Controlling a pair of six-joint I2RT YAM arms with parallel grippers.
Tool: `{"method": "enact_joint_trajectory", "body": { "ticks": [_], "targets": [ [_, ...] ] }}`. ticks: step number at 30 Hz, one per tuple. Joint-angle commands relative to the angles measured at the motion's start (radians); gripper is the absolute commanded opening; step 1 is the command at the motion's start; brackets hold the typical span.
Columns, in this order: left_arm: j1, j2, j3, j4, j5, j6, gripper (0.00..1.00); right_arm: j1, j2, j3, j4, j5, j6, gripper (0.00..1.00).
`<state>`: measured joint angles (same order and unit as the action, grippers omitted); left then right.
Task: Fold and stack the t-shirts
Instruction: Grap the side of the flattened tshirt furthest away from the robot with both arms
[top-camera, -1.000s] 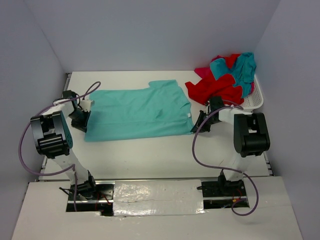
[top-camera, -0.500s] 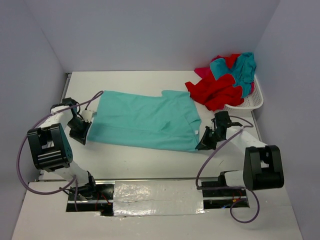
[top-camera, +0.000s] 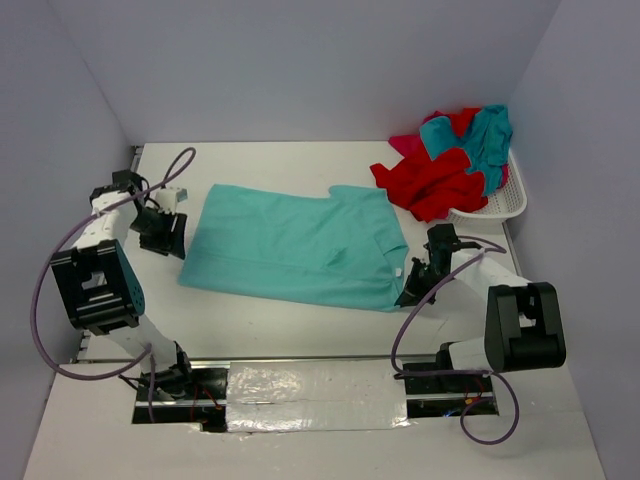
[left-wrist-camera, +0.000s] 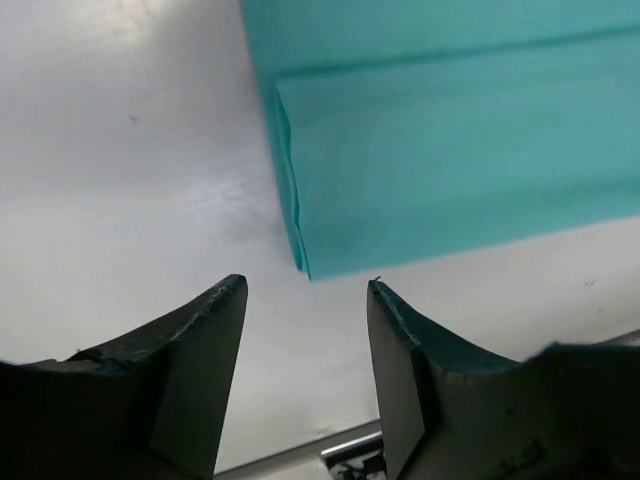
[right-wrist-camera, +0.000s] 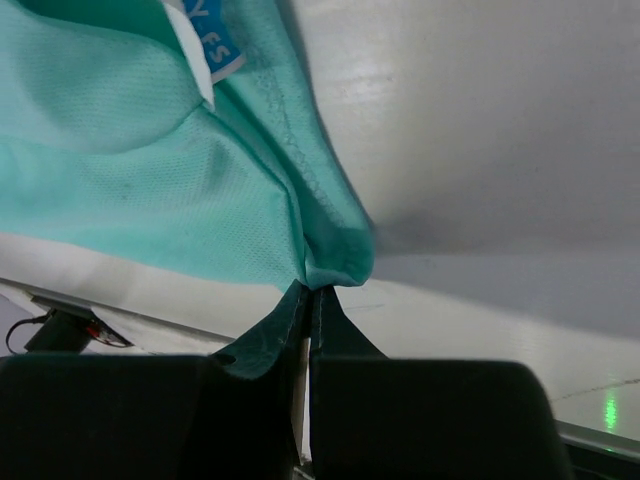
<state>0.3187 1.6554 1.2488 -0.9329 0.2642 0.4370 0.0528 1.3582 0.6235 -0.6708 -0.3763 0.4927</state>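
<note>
1. the left gripper (top-camera: 163, 232) stands at the left side of the table (top-camera: 300, 320). its jaws are apart with nothing between them. in the left wrist view, the folded corner of the cloth lies just beyond the fingertips and is not touched.
2. the teal t-shirt (top-camera: 300, 245) lies spread in the middle of the table, between the two arms. its left end shows two layers, one on the other, so i judge that one fold is made, but it is not yet a small packet.
3. the right gripper (top-camera: 412, 285) is closed on the right edge of this shirt, near the collar label (right-wrist-camera: 215, 50). the cloth there is pinched into a wrinkle.
4. at the far right, the pile of t-shirts (top-camera: 450, 165), red, teal and pinkish, hangs over the white basket (top-camera: 505, 205). none of them is folded.
5. my judgement: the task is near its start. no stack is seen anywhere. this first shirt needs more folds, and all the others wait.
</note>
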Motion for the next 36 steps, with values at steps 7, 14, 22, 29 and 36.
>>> {"method": "enact_joint_trajectory", "body": {
  "ticks": [7,14,22,29,36],
  "targets": [
    [-0.009,0.207,-0.029,0.02,0.029,-0.07,0.72,0.007,0.002,0.056,0.013,0.025,-0.022,0.0],
    [-0.038,0.228,-0.137,0.1,-0.051,-0.101,0.45,0.005,0.015,0.032,0.031,0.022,-0.028,0.0],
    [-0.036,0.152,-0.175,0.037,-0.009,-0.038,0.0,0.007,-0.001,0.065,-0.006,0.036,-0.042,0.0],
    [-0.036,-0.008,-0.278,-0.095,-0.181,0.098,0.0,0.007,-0.097,-0.002,-0.076,0.002,-0.011,0.0],
    [-0.036,-0.045,-0.33,-0.164,-0.189,0.126,0.08,0.009,-0.143,-0.033,-0.133,0.014,-0.02,0.0]
  ]
}}
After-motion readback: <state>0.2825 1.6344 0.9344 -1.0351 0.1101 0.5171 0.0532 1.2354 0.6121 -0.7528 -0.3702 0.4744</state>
